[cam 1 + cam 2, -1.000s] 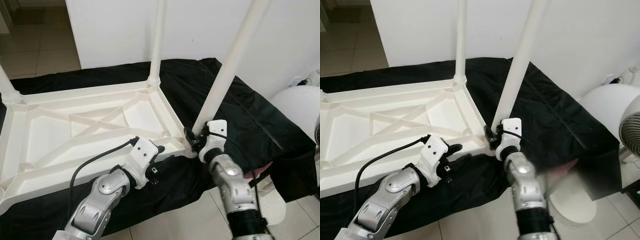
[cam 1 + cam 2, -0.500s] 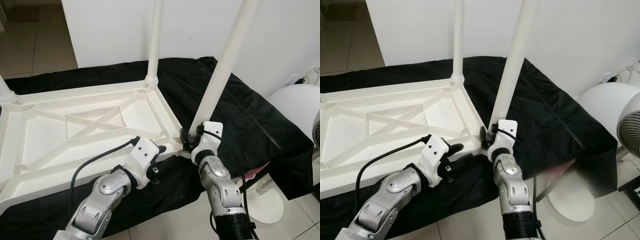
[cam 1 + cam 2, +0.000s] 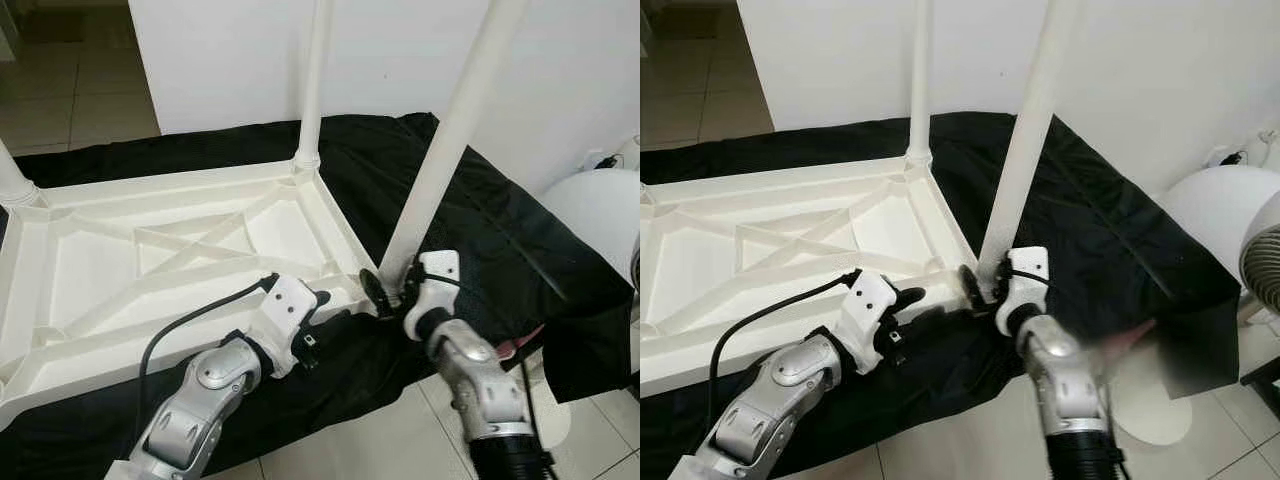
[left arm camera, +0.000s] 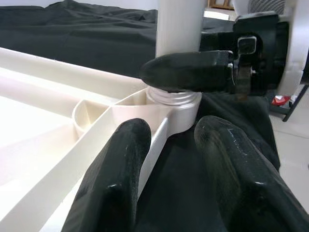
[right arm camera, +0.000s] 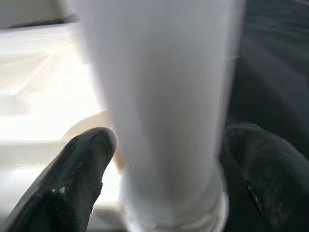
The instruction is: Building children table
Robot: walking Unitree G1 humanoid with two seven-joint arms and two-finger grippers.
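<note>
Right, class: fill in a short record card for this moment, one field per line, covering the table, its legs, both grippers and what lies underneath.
Table: white tabletop lying upside down, ribs showing
Legs fitted: three in view, standing upright at corners
Near leg: seated in the corner socket
Right gripper: fingers either side of that leg's base
Left gripper: open, at the tabletop's near edge beside the socket
Underneath: black cloth

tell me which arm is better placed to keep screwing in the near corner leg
Right. The right gripper already straddles the table leg just above its corner socket, while the left gripper rests at the tabletop rim.
</note>
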